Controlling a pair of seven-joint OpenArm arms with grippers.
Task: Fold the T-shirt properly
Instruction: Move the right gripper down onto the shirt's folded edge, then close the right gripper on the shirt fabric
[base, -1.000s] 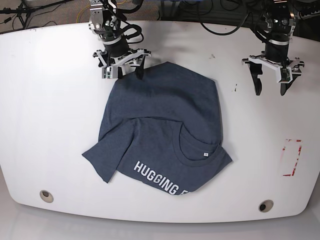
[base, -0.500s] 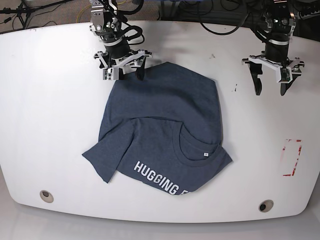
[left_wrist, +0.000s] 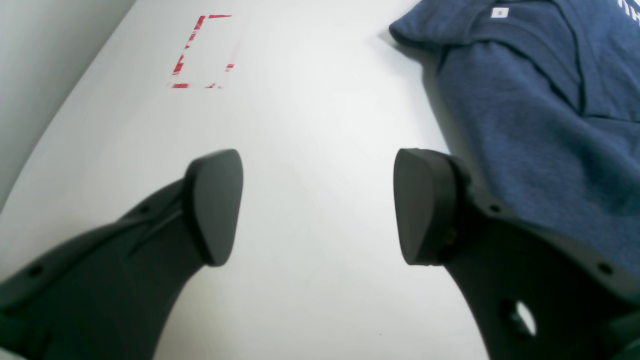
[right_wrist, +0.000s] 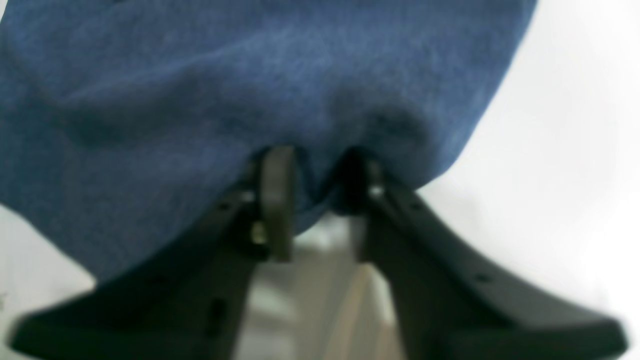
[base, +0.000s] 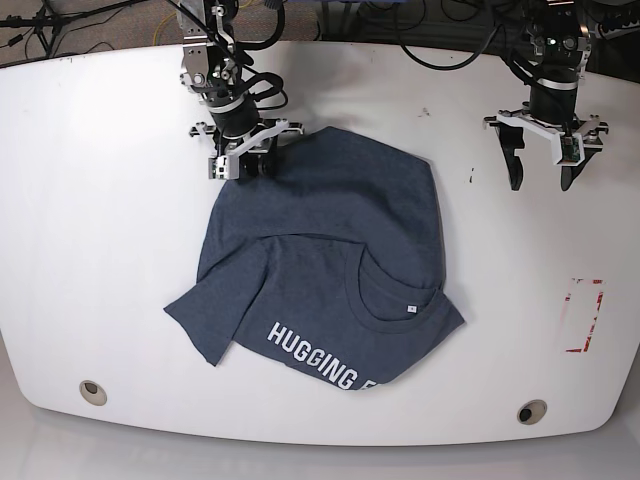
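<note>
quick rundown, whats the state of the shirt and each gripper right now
T-shirt: partly folded, flat on the table, collar and lettering facing up, far edge pinched.
Right gripper: jaws drawn in on a bunch of the shirt's edge.
Left gripper: open, holding nothing, over bare table beside the shirt.
Neck tag: showing inside the collar.

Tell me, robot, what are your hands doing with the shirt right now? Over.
Right hand pinching far edge of T-shirt. Left hand open, off to the side over bare table. Shirt partly folded, collar and lettering showing. Nothing in the way.
</note>
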